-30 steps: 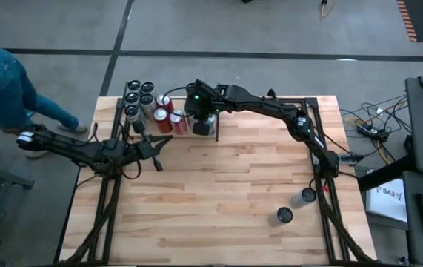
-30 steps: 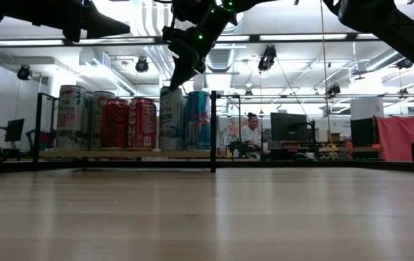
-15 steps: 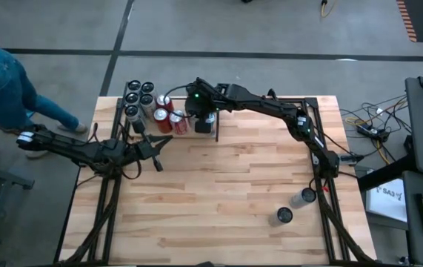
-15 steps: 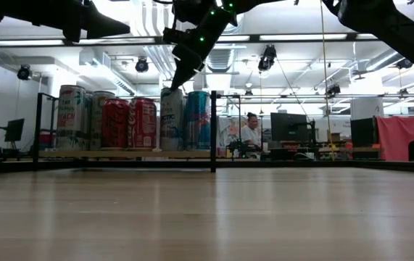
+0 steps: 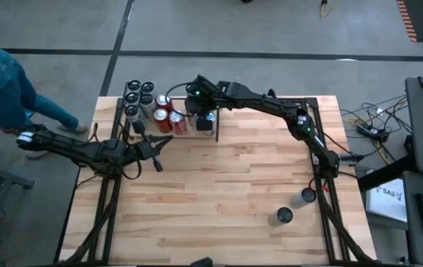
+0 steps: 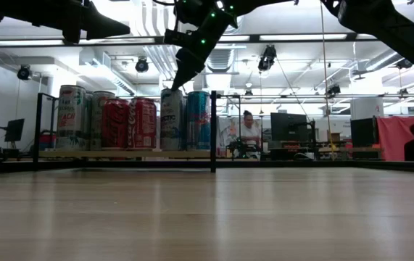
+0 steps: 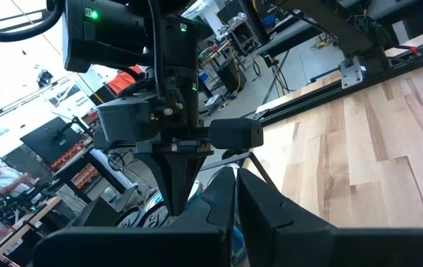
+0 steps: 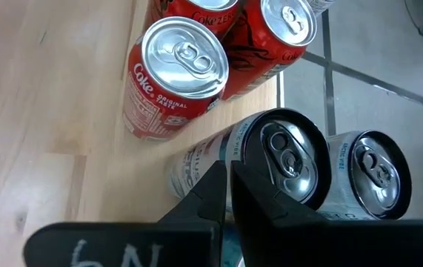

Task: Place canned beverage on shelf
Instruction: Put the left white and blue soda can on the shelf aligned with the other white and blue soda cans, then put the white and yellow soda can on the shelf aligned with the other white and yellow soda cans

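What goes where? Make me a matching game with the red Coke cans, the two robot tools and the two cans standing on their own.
Things:
1 red Coke cans
2 right tool
3 left tool
4 two lone cans

Places:
A shut, over the bare table
B far from the shelf, on the right side
C standing on the shelf
D shut, just above the shelf's cans

Pairs: 1-C, 2-D, 3-A, 4-B

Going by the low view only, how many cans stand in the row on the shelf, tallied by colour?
Red cans: 2
Blue can: 1
White or pale cans: 3
Total: 6
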### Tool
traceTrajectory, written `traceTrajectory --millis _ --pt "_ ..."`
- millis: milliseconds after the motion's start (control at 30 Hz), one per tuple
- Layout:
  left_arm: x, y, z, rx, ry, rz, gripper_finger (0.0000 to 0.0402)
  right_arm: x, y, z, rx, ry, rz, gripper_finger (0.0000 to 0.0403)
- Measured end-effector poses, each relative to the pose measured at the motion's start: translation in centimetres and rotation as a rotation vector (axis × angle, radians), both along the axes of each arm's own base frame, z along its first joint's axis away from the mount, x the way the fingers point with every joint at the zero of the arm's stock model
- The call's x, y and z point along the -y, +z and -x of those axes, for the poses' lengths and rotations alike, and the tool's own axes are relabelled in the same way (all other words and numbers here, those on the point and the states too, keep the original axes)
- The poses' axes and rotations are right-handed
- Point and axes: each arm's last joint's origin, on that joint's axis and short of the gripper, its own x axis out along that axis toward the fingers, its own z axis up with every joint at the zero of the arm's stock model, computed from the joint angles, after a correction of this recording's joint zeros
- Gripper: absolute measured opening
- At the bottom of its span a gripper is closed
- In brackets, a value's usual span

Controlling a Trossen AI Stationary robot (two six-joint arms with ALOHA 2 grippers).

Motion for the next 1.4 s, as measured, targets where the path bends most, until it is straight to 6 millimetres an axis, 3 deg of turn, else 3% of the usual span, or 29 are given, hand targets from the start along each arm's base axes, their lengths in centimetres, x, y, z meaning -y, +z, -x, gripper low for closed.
traceTrajectory --millis 733,1033,1400 --pt "0.0 0.0 0.0 0.001 0.0 0.0 0.0001 0.0 0.4 0.2 0.001 -0.046 0.02 0.0013" --pt "0.1 2.4 0.0 0.063 -0.004 0.096 0.0001 -5.0 4.7 1.5 0.113 -0.091 -0.097 0.0013" --pt "-0.1 6.7 0.9 -0.014 0.052 0.408 0.0001 -11.3 8.8 5.4 0.096 -0.158 -0.27 0.0013"
